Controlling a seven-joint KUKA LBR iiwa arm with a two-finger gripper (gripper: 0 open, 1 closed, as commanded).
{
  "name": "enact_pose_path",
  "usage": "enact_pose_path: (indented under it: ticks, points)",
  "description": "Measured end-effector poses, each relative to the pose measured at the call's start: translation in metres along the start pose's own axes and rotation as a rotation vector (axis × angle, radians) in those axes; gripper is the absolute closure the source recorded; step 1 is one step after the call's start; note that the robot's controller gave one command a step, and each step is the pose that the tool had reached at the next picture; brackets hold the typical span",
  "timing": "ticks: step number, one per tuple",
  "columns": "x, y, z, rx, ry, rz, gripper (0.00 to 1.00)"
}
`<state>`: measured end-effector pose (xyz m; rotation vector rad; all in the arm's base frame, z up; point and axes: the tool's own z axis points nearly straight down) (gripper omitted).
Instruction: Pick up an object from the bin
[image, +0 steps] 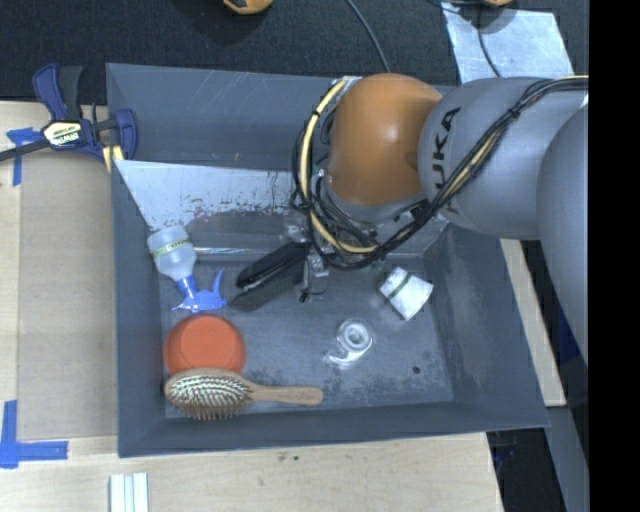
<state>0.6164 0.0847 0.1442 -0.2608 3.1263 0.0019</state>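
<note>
In the camera view the arm comes in from the right, and the gripper hangs low near the middle of the bin, below the orange cover on the wrist. Just to its left, with its right end against the gripper, lies a long black thing, slanting across the bin floor. I cannot tell whether the gripper is wide, narrow or closed on anything, because the wrist and cables hide it.

I take the long black thing for the likely pick. It looks stiff, light and rather smooth, so it is best gripped across its narrow width near the middle to keep it from swinging.

A white block and a clear ring lie to the right. A small bottle, an orange disc and a hairbrush lie close together on the left.
</note>
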Motion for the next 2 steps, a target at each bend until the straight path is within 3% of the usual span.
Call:
enact_pose_path:
  ticks: [1, 2]
  points:
    - [-0.0028, -0.0002, -0.0239, 0.001, -0.011, 0.001, 1.00]
    - [-0.0019, -0.0002, -0.0240, 0.000, -0.008, 0.001, 1.00]
